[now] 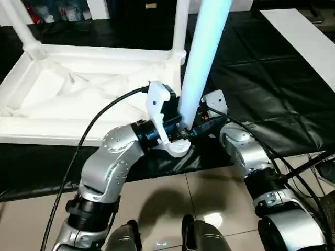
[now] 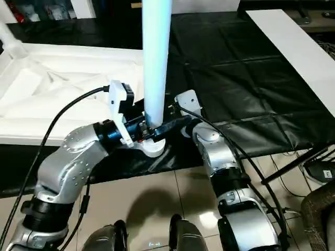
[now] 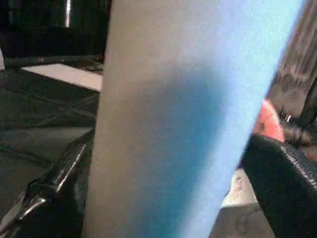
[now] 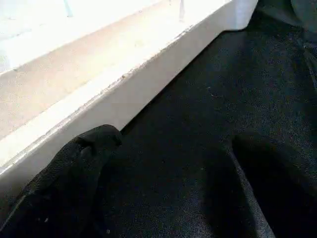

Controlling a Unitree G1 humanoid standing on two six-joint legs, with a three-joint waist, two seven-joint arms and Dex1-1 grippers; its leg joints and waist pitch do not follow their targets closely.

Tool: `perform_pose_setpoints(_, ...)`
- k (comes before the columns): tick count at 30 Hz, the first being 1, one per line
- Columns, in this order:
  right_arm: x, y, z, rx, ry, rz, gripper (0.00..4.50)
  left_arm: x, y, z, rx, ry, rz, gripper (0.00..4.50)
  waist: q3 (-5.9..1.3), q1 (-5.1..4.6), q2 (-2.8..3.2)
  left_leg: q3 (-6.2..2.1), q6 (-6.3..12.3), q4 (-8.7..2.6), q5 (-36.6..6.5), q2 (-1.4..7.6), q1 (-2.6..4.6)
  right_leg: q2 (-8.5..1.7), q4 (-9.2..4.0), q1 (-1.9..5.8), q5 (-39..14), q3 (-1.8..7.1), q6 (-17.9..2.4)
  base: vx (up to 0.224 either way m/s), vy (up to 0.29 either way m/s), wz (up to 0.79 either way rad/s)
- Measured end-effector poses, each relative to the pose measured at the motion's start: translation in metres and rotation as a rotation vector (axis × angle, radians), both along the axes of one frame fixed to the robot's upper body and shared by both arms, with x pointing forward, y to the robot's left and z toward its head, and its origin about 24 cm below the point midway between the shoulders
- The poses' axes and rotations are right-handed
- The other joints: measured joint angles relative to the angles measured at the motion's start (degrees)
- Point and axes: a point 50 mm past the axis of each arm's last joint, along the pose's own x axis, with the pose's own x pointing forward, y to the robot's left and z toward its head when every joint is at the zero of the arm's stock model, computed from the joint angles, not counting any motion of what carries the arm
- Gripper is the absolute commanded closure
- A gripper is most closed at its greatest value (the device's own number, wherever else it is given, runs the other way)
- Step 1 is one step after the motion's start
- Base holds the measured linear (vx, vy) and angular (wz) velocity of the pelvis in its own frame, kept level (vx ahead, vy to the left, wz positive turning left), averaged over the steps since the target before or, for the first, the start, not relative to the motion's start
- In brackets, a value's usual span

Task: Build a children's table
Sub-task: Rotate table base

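The white table top (image 1: 52, 130) lies upside down on a black mat. Two white legs (image 1: 181, 26) stand in its far corner sockets. A third leg (image 1: 201, 63) stands upright in the near right corner socket (image 1: 178, 149). My left gripper (image 1: 180, 132) is shut on this leg just above the socket; in the left wrist view the leg (image 3: 178, 124) sits between the black fingers (image 3: 44, 198). My right gripper (image 1: 201, 126) is low beside the same corner, open and holding nothing. Its fingers (image 4: 64, 188) hover over the mat next to the top's side wall (image 4: 99, 94).
The black mat (image 1: 261, 78) spreads to the right of the table top. A long white board (image 1: 309, 42) lies at the far right. Tiled floor (image 1: 209, 193) is nearest me, with cables (image 1: 314, 167) at the right. Shelves with small items stand at the back left.
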Motion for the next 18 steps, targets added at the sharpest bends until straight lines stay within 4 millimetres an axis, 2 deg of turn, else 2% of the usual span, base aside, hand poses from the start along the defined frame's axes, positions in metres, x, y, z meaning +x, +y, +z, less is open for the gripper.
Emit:
perform_pose_setpoints(3, -0.003, -0.009, 0.005, 0.034, -0.012, 0.066, 0.00, 0.005, 0.017, -0.004, 0.091, -0.007, -0.021, 0.04, 0.00, 0.15, 0.00, -0.01, 0.00, 0.10, 0.0, 0.02, 0.04, 0.00, 0.30, -0.04, 0.0, 0.01, 0.0, 0.000, 0.000, 0.00)
perform_pose_setpoints(7, -0.010, -0.025, 0.017, 0.034, -0.077, 0.131, 0.00, 0.012, 0.049, -0.016, 0.236, 0.010, -0.072, 0.04, -0.02, 1.00, 0.05, -0.05, -0.01, 0.26, 0.0, 0.03, 0.07, -0.02, 0.57, -0.04, -0.1, 0.02, 0.1, 0.000, 0.000, 0.00)
perform_pose_setpoints(8, -0.012, -0.033, 0.021, 0.036, -0.093, 0.138, 0.00, 0.014, 0.059, -0.021, 0.279, 0.025, -0.075, 0.32, -0.03, 1.33, 0.05, -0.05, -0.01, 0.34, 0.0, 0.03, 0.10, -0.03, 0.61, -0.01, -0.1, 0.03, 0.1, 0.000, 0.000, 0.00)
perform_pose_setpoints(10, -0.015, -0.041, 0.026, 0.031, -0.115, 0.151, 0.00, 0.018, 0.070, -0.026, 0.351, 0.024, -0.088, 0.39, -0.03, 1.83, 0.05, -0.05, -0.02, 0.46, 0.0, 0.03, 0.10, -0.05, 0.62, 0.04, -0.2, 0.05, 0.3, 0.000, 0.000, 0.00)
perform_pose_setpoints(13, -0.022, -0.047, 0.030, 0.023, -0.128, 0.206, 0.00, 0.024, 0.077, -0.031, 0.452, 0.006, -0.123, 0.64, -0.03, 2.30, 0.05, -0.06, -0.02, 0.68, 0.0, 0.03, 0.10, -0.08, 0.67, 0.13, -0.2, 0.10, 0.3, 0.000, 0.000, 0.00)
perform_pose_setpoints(18, -0.045, -0.064, 0.035, 0.000, -0.066, 0.374, 0.00, 0.037, 0.091, -0.045, 0.610, 0.025, -0.162, 0.96, -0.04, 3.09, 0.06, -0.04, -0.01, 0.89, 0.0, -0.02, 0.07, -0.12, 0.65, 0.21, -0.2, 0.21, 0.4, 0.000, 0.000, 0.00)
